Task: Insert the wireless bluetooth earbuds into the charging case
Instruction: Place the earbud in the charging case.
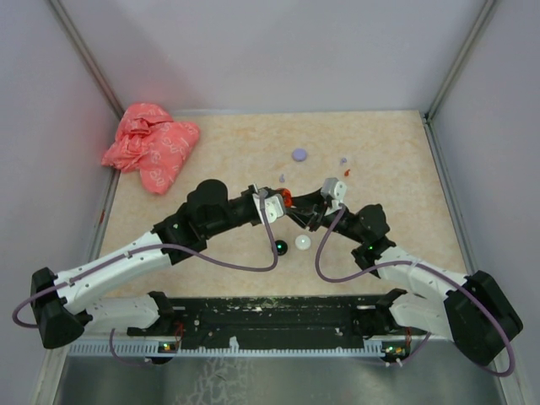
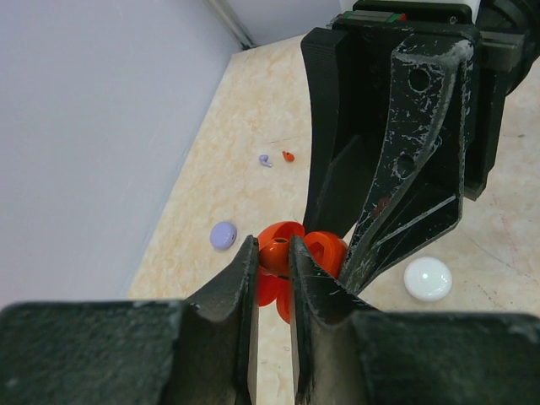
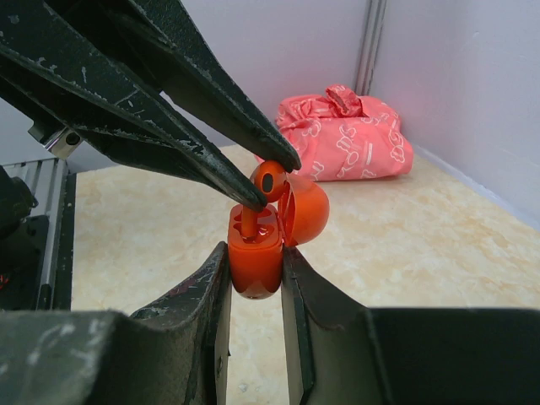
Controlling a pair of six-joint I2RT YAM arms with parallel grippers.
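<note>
an orange-red earbud (image 3: 268,179) hangs stem-down in the mouth of the open orange-red charging case (image 3: 255,263), its round head clear of the rim and the lid (image 3: 308,211) tipped back beside it. the left gripper (image 2: 272,247) is opening on the bud's head from above. the right gripper (image 3: 254,251) is clamped on the case body, holding it raised above the table (image 1: 396,194) between the two arms.

on the tabletop lie a lilac earbud (image 2: 265,159) and a second orange-red earbud (image 2: 288,156), just beside each other. a lilac disc (image 2: 223,234), a white disc (image 2: 428,278) and a black disc (image 1: 280,246) sit apart from them. a crumpled pink bag (image 3: 342,139) rests in the far left corner.

the risk lies in the fit. if the stem is off the socket's line, a downward push could jam it on the rim, twist the case in its clamp or squeeze the slick bud out of the fingers. the loose lid could also swing in against the fingers.

no brand shows on case or buds. the bag carries a pale print that cannot be read.
</note>
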